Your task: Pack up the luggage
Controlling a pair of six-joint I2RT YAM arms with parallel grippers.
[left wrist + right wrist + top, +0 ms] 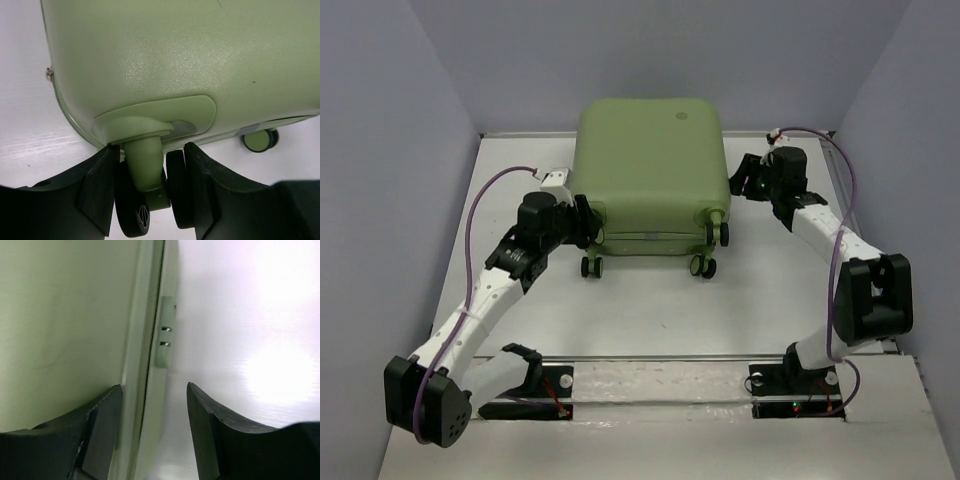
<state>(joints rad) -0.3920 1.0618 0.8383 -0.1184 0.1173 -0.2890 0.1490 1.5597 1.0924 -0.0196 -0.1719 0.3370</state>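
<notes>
The luggage [650,165] lies shut and flat on the white table, light-green shell up, wheels toward the arms. My left gripper [588,222] is at its near left corner. In the left wrist view the fingers [100,185] press both sides of a black twin wheel [132,210] under the green caster stem, below the shell [175,55]. My right gripper [738,183] is at the luggage's right side. Its jaws [154,387] stand open astride the side seam, one finger over the shell [60,315], the other over the table.
Two more wheels [703,266] stick out at the near right corner. A small green fitting [165,345] sits on the side seam. Lilac walls close in the table on three sides. A metal rail [650,357] crosses in front of the arm bases.
</notes>
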